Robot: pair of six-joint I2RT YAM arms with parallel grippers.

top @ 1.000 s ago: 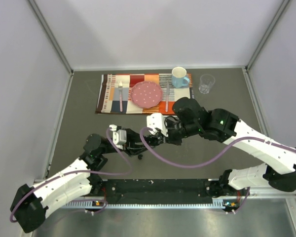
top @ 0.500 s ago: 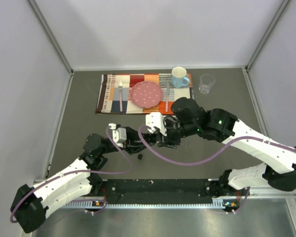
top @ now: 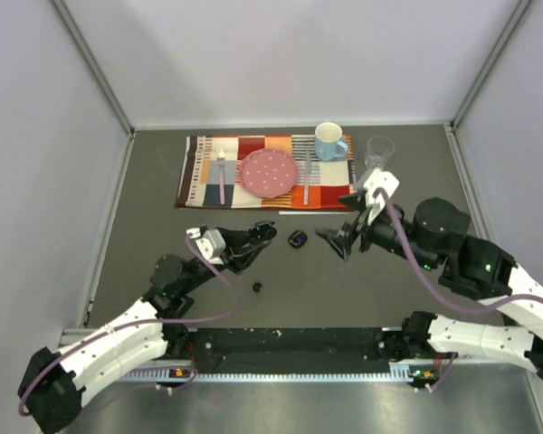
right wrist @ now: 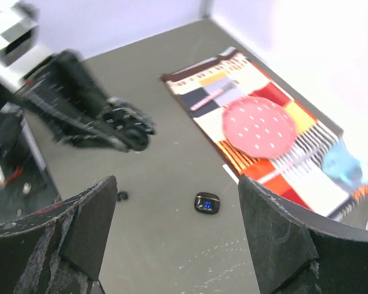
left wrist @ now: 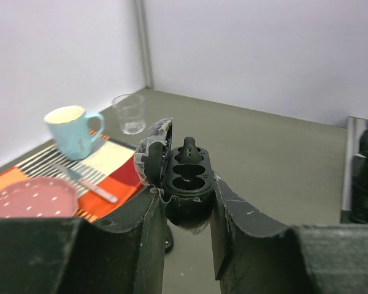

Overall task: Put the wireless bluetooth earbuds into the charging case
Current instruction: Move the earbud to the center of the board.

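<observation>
in the right wrist view the left arm (right wrist: 80, 113) was blurred at 10 o'clock, and the mug (right wrist: 346, 162) ran off the edge at 3 o'clock. in the left wrist view the charging case (left wrist: 187, 177) had its lower sides hidden behind the left jaws, and the plate (left wrist: 24, 196) was cut off at 9 o'clock. from above, a black speck (top: 257, 287) was too small to identify.

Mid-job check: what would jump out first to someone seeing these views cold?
The open charging case clamped in the left gripper, with one earbud standing in it. On the grey table between the arms lie a second small black case showing a blue light and a loose earbud. The right gripper stands open nearby.
</observation>
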